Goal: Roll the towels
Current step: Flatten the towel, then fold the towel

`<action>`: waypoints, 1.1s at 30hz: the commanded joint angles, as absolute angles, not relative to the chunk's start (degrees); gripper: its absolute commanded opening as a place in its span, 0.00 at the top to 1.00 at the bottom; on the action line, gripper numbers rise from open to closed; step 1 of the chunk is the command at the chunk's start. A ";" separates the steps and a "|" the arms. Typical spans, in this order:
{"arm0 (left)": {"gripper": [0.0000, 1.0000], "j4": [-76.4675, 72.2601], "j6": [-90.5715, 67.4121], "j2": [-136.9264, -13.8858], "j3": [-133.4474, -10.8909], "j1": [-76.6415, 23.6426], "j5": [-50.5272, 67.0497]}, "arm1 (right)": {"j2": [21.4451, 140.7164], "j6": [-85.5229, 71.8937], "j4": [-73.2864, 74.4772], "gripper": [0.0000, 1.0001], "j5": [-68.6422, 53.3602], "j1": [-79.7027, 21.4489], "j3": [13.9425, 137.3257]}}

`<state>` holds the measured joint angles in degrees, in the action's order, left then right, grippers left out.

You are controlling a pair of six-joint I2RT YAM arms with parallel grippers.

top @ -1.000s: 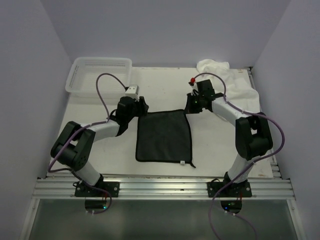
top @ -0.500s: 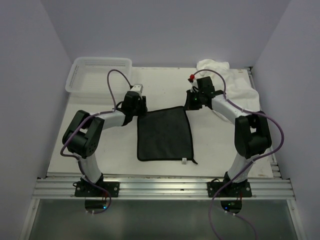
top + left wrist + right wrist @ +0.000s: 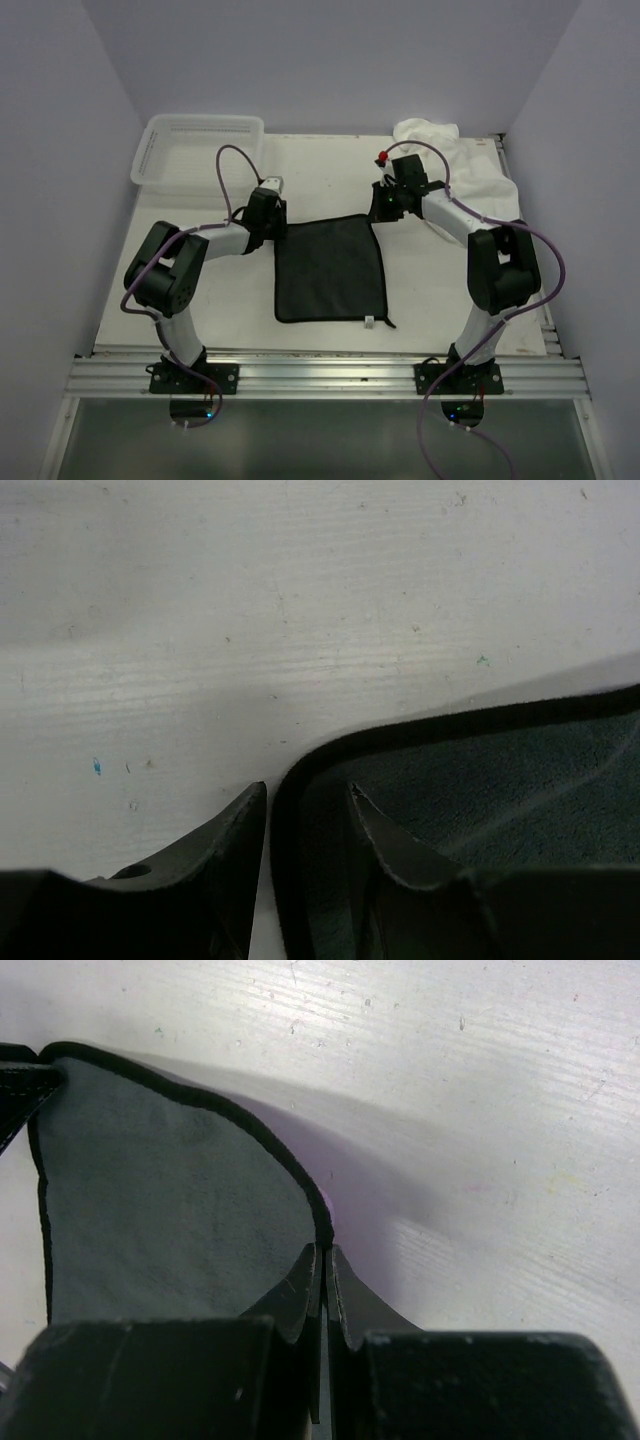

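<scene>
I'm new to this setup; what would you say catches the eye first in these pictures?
A dark towel lies spread mid-table between the two arms. The jaws of the right arm are pinched shut on its far right corner, while those of the left arm straddle the far left corner, not yet closed. A fluffy white towel sits heaped at the table's far right.

— What did the table (image 3: 330,160) carry?

— It was white and scuffed. A dark towel (image 3: 330,270) lay spread on it, its far edge running from the left gripper (image 3: 279,226) to the right gripper (image 3: 379,212), the rest reaching nearward from both.

— All flat?

— Except the corner at the right gripper, which stood raised.

— Anything else?

— A white towel (image 3: 470,165) lay bunched beyond and right of the right gripper. A white mesh basket (image 3: 195,150) stood beyond and left of the left gripper, apart from it.
</scene>
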<state>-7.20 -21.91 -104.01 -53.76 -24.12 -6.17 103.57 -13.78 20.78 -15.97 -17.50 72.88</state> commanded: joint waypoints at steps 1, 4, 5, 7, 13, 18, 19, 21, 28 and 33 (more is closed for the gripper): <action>0.62 -3.95 -20.84 -102.48 -54.14 -23.73 -8.08 | 103.89 -12.48 20.92 1.00 -15.38 -17.23 74.00; 0.63 -3.16 -19.96 -102.22 -54.67 -23.82 -8.88 | 104.06 -12.48 20.92 1.00 -15.21 -17.23 74.09; 0.64 -3.86 -19.95 -102.22 -54.58 -23.82 -8.35 | 104.24 -12.48 20.74 1.00 -15.29 -17.23 74.18; 0.67 -4.39 -19.86 -102.91 -54.49 -23.82 -6.07 | 104.50 -12.57 20.74 1.00 -15.56 -17.23 74.35; 0.75 -7.03 -18.99 -102.66 -52.65 -24.96 -2.81 | 104.59 -12.39 21.00 1.00 -15.56 -17.23 74.35; 0.94 -6.50 -18.90 -102.22 -51.77 -25.14 -3.43 | 104.68 -13.01 20.13 1.00 -16.34 -17.23 74.00; 1.00 -6.33 -18.98 -102.22 -51.94 -25.14 -3.69 | 104.76 -13.09 20.04 1.00 -16.43 -17.23 74.00; 1.00 -5.89 -18.98 -102.04 -52.64 -25.14 -4.21 | 104.94 -12.83 20.21 1.00 -16.44 -17.31 74.27; 1.00 -8.52 -20.21 -96.08 -52.21 -25.14 -6.94 | 101.78 -11.08 21.71 1.00 -14.77 -17.31 73.92; 1.00 -14.15 -21.01 -90.62 -46.59 -25.05 -5.54 | 98.62 -9.76 21.18 1.00 -14.06 -17.31 71.55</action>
<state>-8.78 -20.40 -94.70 -48.80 -24.88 -5.54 103.31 -11.81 21.58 -15.46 -17.50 72.49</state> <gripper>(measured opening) 0.008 0.014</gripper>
